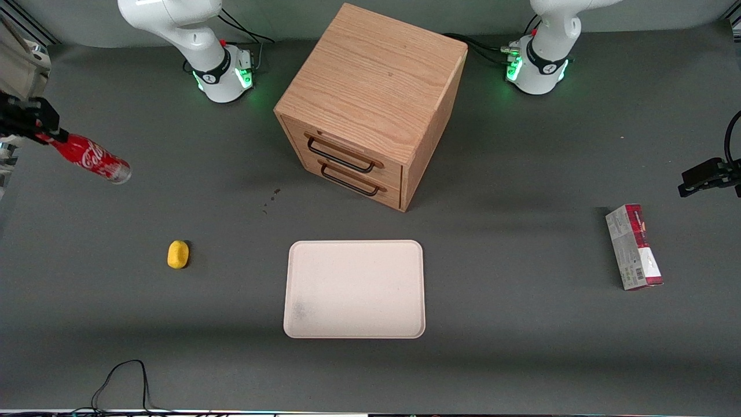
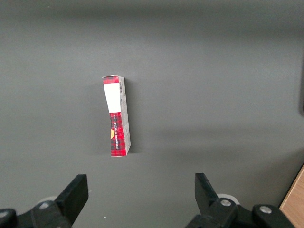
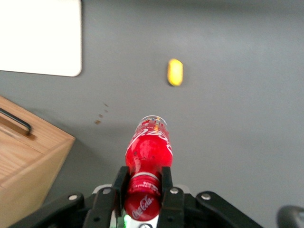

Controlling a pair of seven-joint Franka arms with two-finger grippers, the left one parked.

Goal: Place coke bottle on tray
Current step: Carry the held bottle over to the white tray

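My gripper (image 1: 47, 137) is shut on the cap end of the coke bottle (image 1: 92, 158), a slim red bottle with white script and a clear base. It holds the bottle tilted in the air, well above the table, at the working arm's end. In the right wrist view the gripper (image 3: 143, 183) has a finger on each side of the bottle's neck, and the bottle (image 3: 148, 147) points away with its clear base outermost. The cream-white tray (image 1: 354, 288) lies flat and bare near the front camera, in front of the wooden drawer cabinet. It also shows in the right wrist view (image 3: 38, 35).
A wooden two-drawer cabinet (image 1: 370, 104) stands mid-table, farther from the front camera than the tray. A small yellow object (image 1: 178, 254) lies between the tray and the working arm's end. A red-and-grey carton (image 1: 634, 247) lies toward the parked arm's end. A black cable (image 1: 124, 382) loops at the table's near edge.
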